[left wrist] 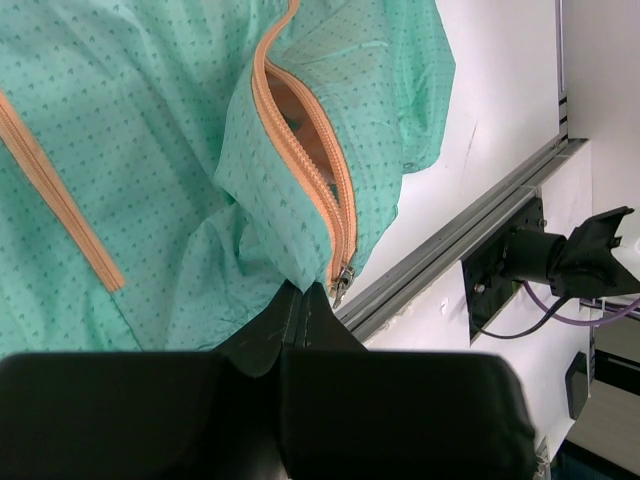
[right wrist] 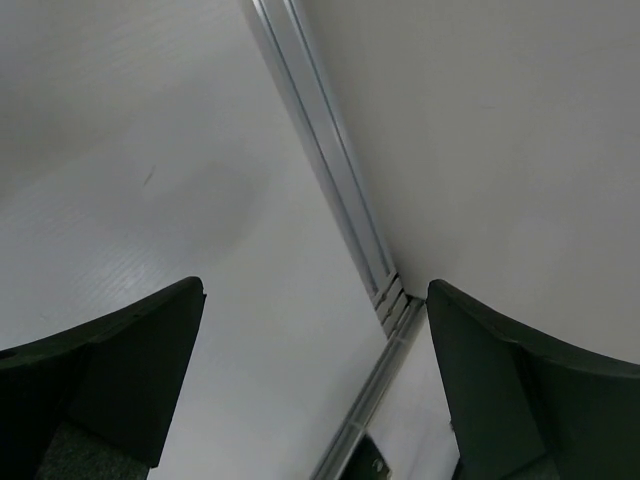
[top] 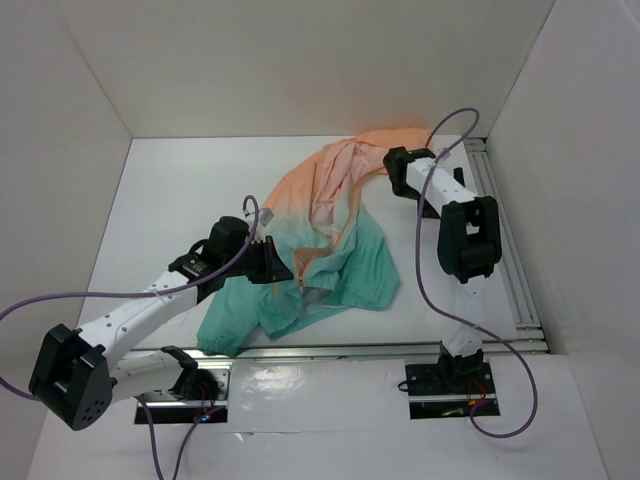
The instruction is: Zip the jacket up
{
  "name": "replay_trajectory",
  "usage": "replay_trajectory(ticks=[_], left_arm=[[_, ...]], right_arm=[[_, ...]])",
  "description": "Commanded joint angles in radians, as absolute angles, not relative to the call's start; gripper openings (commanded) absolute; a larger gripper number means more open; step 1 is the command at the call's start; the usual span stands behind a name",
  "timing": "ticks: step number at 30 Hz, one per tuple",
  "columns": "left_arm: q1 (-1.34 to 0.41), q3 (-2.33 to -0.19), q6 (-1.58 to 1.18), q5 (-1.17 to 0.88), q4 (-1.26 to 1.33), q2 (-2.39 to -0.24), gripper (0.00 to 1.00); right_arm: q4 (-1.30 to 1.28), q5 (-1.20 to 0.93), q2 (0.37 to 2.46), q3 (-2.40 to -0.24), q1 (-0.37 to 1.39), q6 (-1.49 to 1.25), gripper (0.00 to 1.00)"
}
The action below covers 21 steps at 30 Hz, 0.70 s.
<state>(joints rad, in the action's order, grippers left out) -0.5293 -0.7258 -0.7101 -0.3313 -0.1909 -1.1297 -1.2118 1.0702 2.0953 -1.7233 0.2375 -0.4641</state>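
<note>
Teal-to-peach, the jacket (top: 340,230) lay crumpled mid-counter (top: 170,190), its front zipper (left wrist: 305,165) gaping and the slider (left wrist: 343,280) at the bottom, so the zipping seemed all left to do. The left pincer (left wrist: 298,297) was clenched on teal fabric beside the slider. The right pincer (right wrist: 315,290), released and empty, sat by the peach end.

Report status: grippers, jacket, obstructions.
Left gripper shut on jacket hem by zipper pull. Right gripper open, empty. Jacket crumpled, unzipped. No obstruction seen.
</note>
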Motion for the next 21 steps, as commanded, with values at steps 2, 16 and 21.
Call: replay_trajectory(ticks=[2,16,21], left_arm=[[-0.534,-0.727,-0.701,-0.356,-0.134,-1.146,0.0],[-0.525,-0.747,-0.701,-0.347,-0.135,-1.146,0.0],[-0.515,-0.729,-0.701,-0.347,-0.135,-1.137,0.0]], right_arm=[[-0.944,0.846,1.935,-1.737,0.235,-0.37,1.0],[-0.284,-0.176,1.462,-1.407,0.227,-0.238,1.0],[-0.267,-0.06,1.217,-1.151,0.358,-0.35,1.0]])
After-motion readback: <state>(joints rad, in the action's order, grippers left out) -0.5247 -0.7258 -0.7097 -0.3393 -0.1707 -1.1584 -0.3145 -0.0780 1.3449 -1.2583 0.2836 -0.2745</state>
